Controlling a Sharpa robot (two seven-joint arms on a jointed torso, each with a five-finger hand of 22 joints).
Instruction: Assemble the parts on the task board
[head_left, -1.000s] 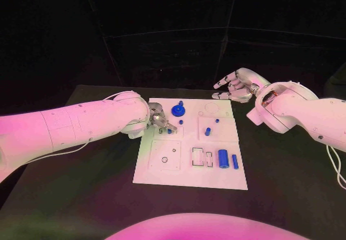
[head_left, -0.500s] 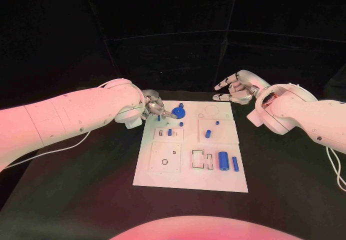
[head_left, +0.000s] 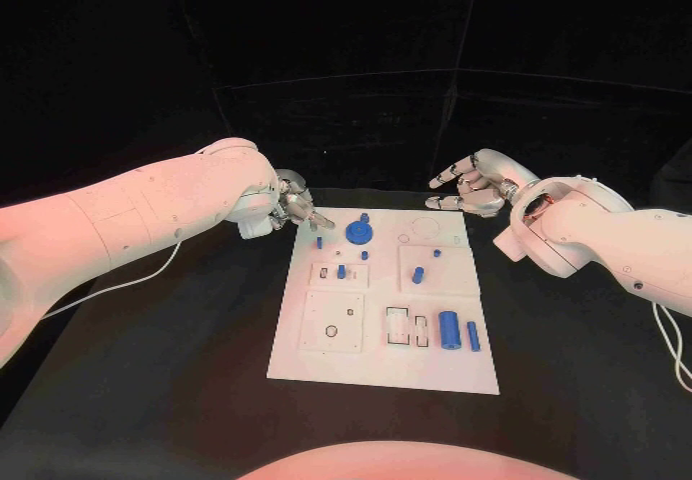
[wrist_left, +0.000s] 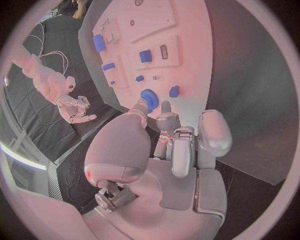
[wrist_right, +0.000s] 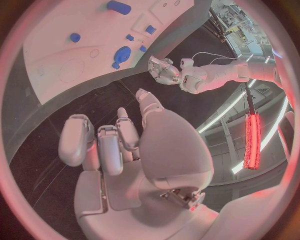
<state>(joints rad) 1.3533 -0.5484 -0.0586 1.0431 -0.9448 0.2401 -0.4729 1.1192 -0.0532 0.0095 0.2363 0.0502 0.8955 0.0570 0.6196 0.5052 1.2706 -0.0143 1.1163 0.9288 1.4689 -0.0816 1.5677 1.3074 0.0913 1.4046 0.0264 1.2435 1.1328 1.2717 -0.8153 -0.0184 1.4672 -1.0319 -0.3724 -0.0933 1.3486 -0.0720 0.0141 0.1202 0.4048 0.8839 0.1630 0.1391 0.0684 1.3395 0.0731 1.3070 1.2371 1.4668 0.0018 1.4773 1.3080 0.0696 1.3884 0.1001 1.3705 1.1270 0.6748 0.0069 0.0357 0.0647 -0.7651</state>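
The white task board (head_left: 335, 355) lies in the middle of the table. On it are a blue round disc with a knob (head_left: 358, 232), a small blue piece (head_left: 319, 241) beside it, short blue pegs (head_left: 417, 274) and a blue cylinder (head_left: 449, 329) nearer me. My left hand (head_left: 296, 210) hovers just off the board's far left corner, fingers loosely apart, holding nothing. In the left wrist view that hand (wrist_left: 178, 145) points toward the disc (wrist_left: 149, 96). My right hand (head_left: 469, 186) hangs beyond the far right corner, also holding nothing, fingers half curled (wrist_right: 115, 142).
Rectangular slots (head_left: 397, 325) and a plate with a round hole (head_left: 332, 322) take up the board's near half. Black table (head_left: 159, 380) surrounds the board on all sides. A thin cable (head_left: 137, 285) trails under my left arm.
My left hand has drawn back from the small pegs on the board's left side to beyond its far left corner. The right hand has barely shifted.
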